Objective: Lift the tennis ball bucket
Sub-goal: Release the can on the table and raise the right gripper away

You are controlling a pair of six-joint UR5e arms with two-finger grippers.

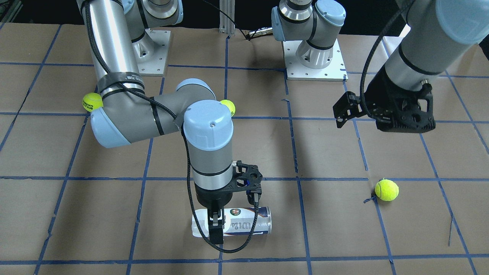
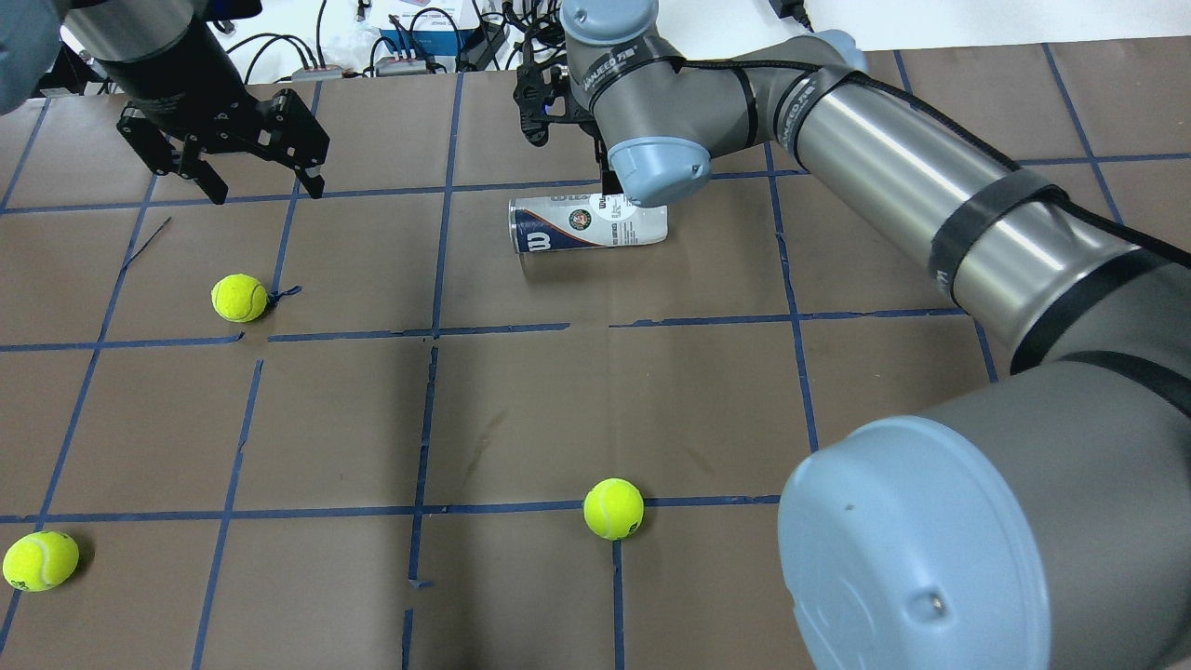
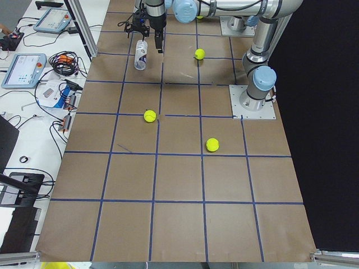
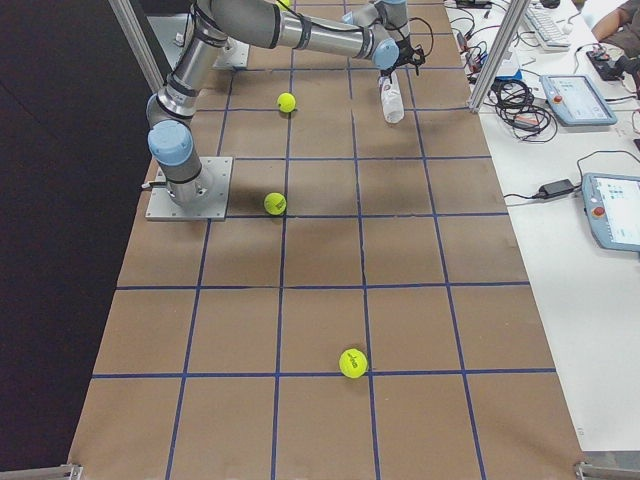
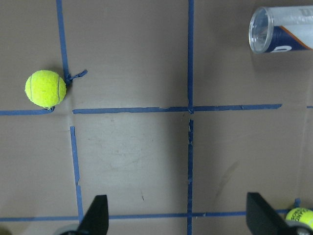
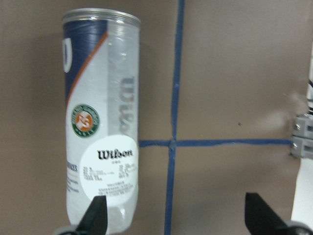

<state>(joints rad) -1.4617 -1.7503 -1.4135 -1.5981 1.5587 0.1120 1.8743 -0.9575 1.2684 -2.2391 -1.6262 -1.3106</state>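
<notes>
The tennis ball bucket [image 2: 588, 225], a clear tube with a white and navy Wilson label and a round crest, lies on its side on the brown table. It looks empty. It also shows in the front view [image 1: 244, 221] and upright in the right wrist view [image 6: 100, 142]. My right gripper [image 6: 178, 218] is open and hangs above the tube. One fingertip [image 1: 216, 229] shows in front of the tube and the other is also visible. My left gripper [image 2: 265, 186] is open and empty, well off to the side. The tube's open mouth shows in the left wrist view [image 5: 281, 29].
Four loose tennis balls lie on the table: one below the left gripper [image 2: 239, 298], one mid-table [image 2: 613, 508], one at the near left corner [image 2: 40, 560], one by the right arm. Blue tape lines grid the table. The right arm's long link [image 2: 893, 158] spans the right half.
</notes>
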